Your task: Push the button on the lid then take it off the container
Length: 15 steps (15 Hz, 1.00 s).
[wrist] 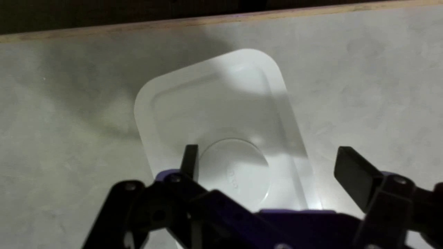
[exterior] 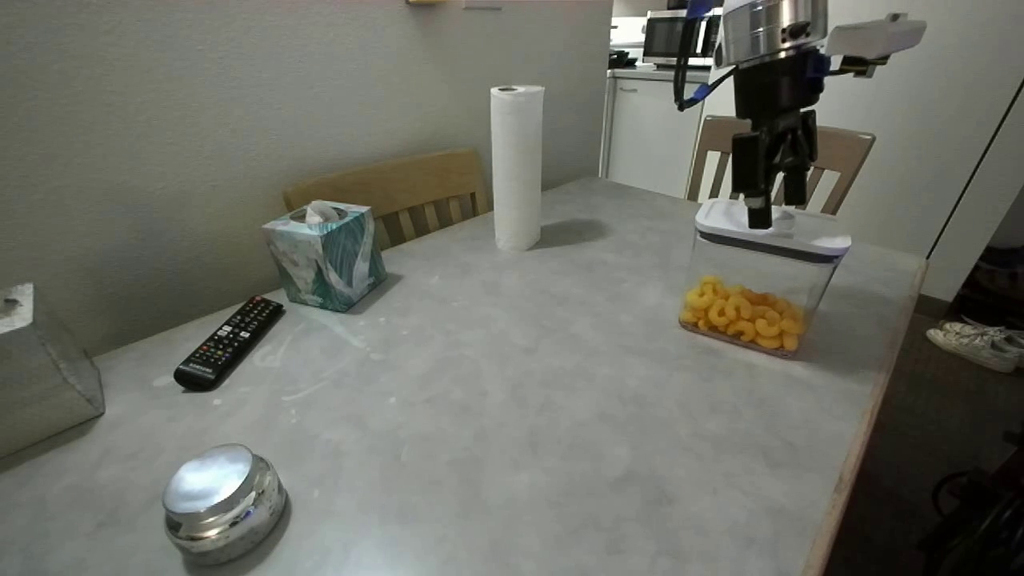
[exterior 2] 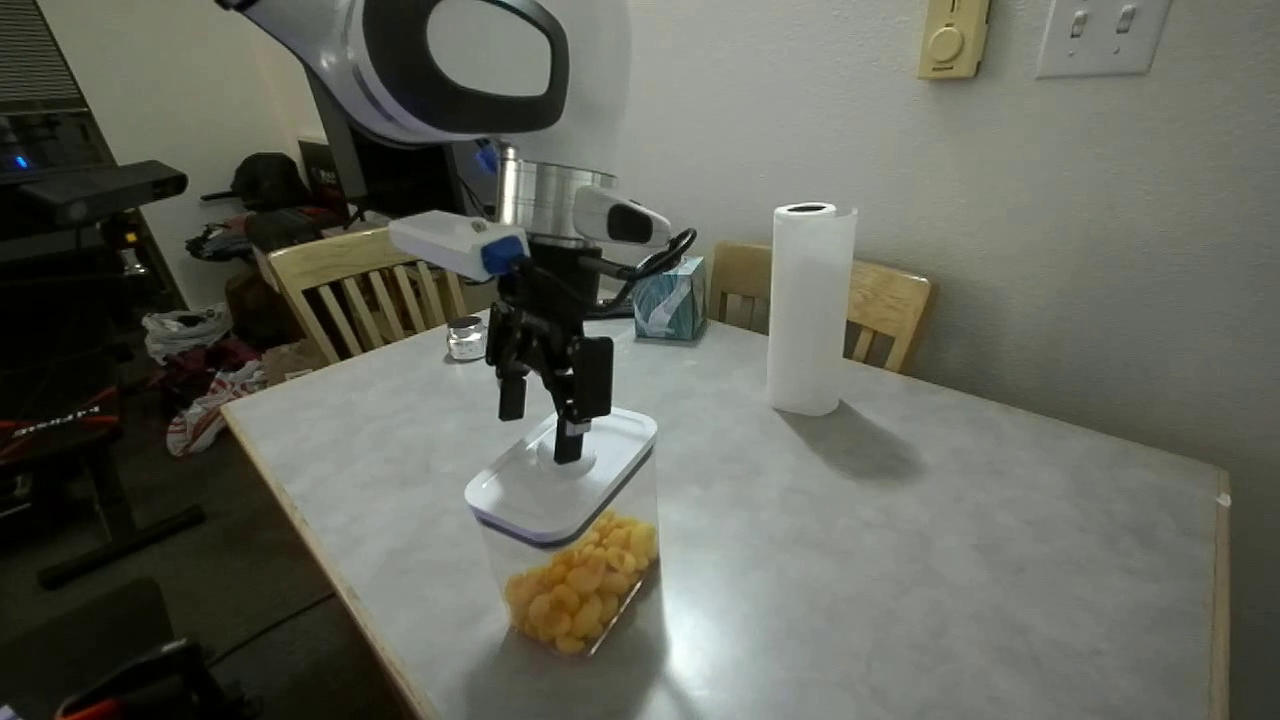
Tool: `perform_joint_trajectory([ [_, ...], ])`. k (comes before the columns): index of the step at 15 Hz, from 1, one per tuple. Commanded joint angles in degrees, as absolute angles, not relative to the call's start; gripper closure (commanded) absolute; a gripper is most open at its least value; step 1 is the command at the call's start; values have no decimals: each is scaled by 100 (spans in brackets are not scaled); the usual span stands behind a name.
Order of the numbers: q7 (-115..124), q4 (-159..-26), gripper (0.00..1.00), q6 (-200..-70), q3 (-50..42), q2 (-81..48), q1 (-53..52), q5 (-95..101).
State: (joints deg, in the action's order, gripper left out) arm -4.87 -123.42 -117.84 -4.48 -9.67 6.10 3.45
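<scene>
The clear container [exterior: 732, 260] stands upright near a table edge, yellow-orange snack pieces [exterior 2: 580, 590] heaped in its lower part. On top sits the white lid [wrist: 225, 100], in place along its whole visible rim. A round button [wrist: 235, 169] marks the lid's middle, level or nearly so as far as I can see. My gripper [wrist: 271, 166] hangs above the lid, pointing down with its jaws wide apart and nothing between them. In the wrist view one finger [wrist: 189, 160] lines up with the button's left side; the other is past the lid's edge. Whether a fingertip touches the button, I cannot tell.
A paper towel roll [exterior: 518, 168] stands farther along the table by the wall. A teal tissue box [exterior: 328, 256], a black remote [exterior: 230, 342], a shiny metal dome [exterior: 224, 504] and a grey box [exterior: 48, 376] are also on the table. The wooden table edge [wrist: 221, 19] runs close by the container.
</scene>
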Motion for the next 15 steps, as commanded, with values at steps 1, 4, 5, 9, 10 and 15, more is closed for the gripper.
perform_joint_trajectory([
  [1, -352, -12848, 0, -12028, -490, -611, 582, 432],
  [4, -290, -13003, 0, -12172, -517, -520, 592, 505],
  [5, -253, -13036, 0, -12237, -536, -498, 599, 546],
  [9, -276, -13033, 0, -12480, -611, -470, 629, 769],
  [10, -294, -13006, 0, -12526, -625, -479, 631, 817],
  [15, -352, -12995, 11, -12801, -642, -519, 629, 825],
])
